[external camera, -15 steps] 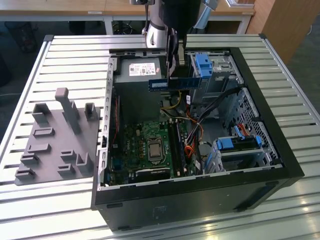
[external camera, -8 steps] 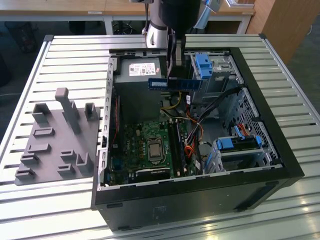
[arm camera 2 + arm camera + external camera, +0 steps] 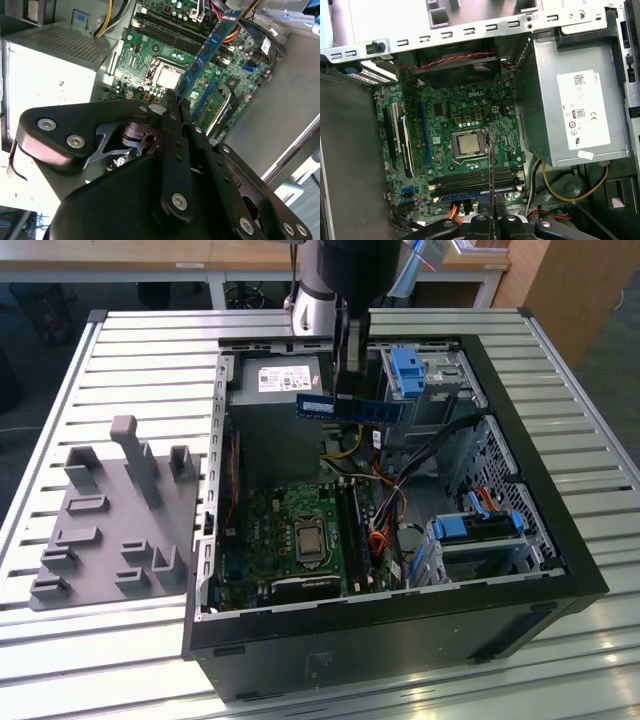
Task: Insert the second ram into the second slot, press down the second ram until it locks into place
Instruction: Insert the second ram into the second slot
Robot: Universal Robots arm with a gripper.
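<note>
Gripper (image 3: 346, 385) clamped on the second ram (image 3: 365, 410), well above the motherboard (image 3: 270, 530); any tilt in descent risks jamming against the memory slots (image 3: 455, 177).

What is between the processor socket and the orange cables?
The memory slots, in the first wrist view, with the second ram held edge-on in front of them.

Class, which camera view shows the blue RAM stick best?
The exterior view: the second ram shows its long flat side. The second wrist view foreshortens it; in the first wrist view it is edge-on, a thin line.
</note>
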